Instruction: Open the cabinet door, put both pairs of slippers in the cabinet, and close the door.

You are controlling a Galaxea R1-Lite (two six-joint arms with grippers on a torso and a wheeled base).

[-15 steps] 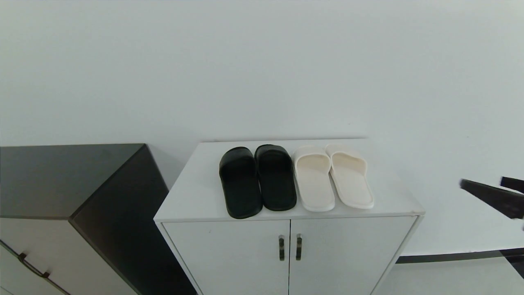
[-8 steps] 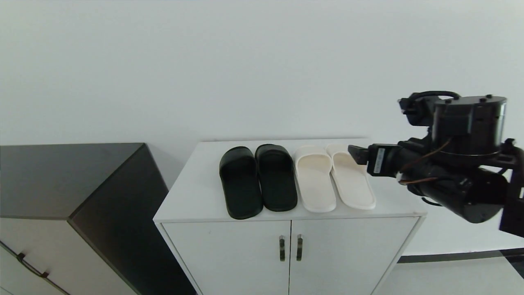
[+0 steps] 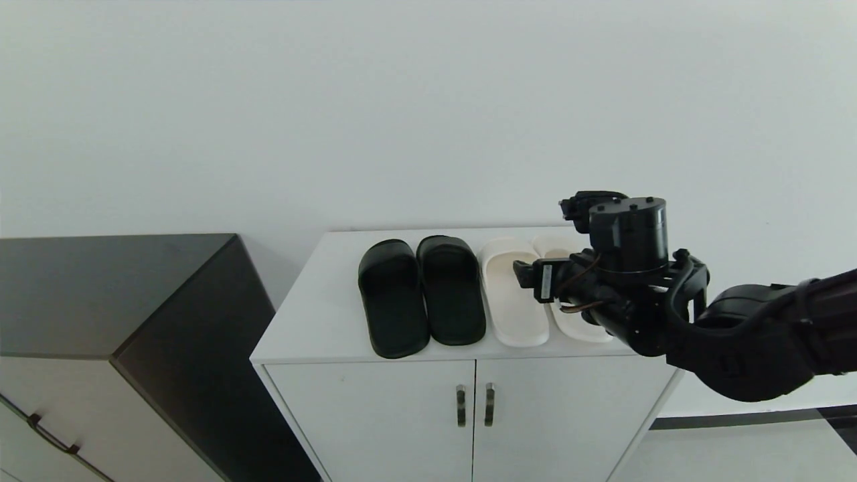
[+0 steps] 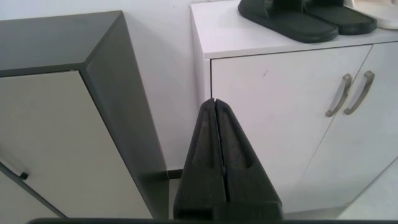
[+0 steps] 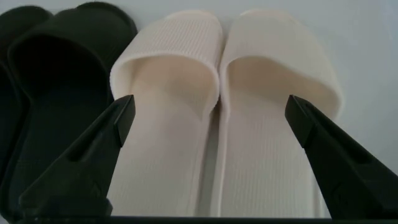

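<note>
White two-door cabinet (image 3: 375, 415) with both doors shut, pair of black rubber slippers (image 3: 402, 301) and pair of cream ribbed slippers (image 3: 512, 301) side by side on its top, right jaws spread wide over the cream pair, left jaws pressed closed, low before the cabinet front.

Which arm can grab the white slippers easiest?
Right. The right gripper hangs open over the white slippers, one finger on each side. The left gripper is shut, down low in front of the cabinet.
</note>
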